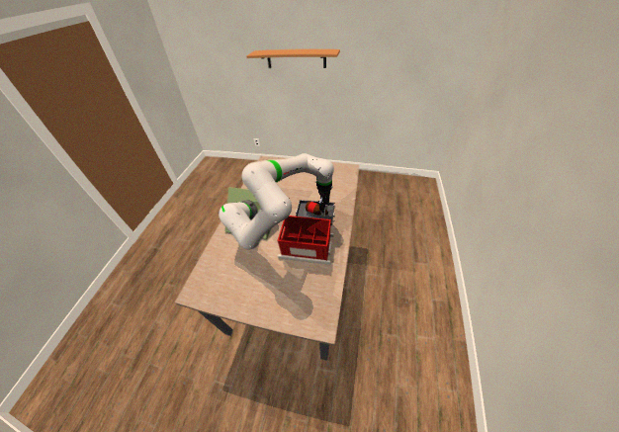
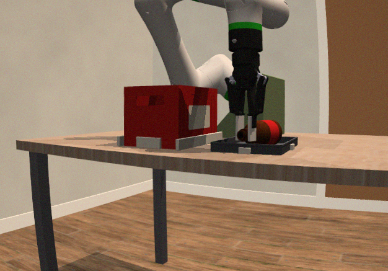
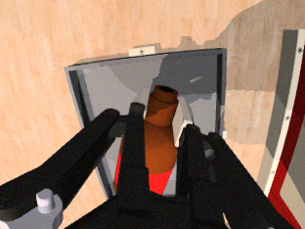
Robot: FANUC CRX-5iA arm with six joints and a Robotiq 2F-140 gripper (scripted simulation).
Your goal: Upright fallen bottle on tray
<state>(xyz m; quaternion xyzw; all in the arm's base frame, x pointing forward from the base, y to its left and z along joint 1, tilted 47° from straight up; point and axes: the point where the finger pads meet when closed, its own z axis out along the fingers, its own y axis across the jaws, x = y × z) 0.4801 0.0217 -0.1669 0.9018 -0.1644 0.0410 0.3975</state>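
Observation:
A brown bottle point(image 2: 260, 132) with a red label lies on its side on the dark tray point(image 2: 253, 145). Its mouth points toward the near table edge. My gripper point(image 2: 245, 129) comes straight down from above and is shut on the bottle's neck, one finger on each side. In the wrist view the bottle point(image 3: 158, 141) shows between my two fingers, its neck pointing at the tray's far rim point(image 3: 151, 86). In the top view the bottle point(image 1: 313, 207) and tray point(image 1: 312, 215) sit just behind the crate point(image 1: 305, 237).
The red crate stands next to the tray, held by grey blocks point(image 2: 197, 140) on the table. A green panel point(image 2: 269, 108) stands behind the tray. The arm's base point(image 1: 244, 216) is beside the crate. The table edge point(image 2: 219, 164) is close in front of the tray.

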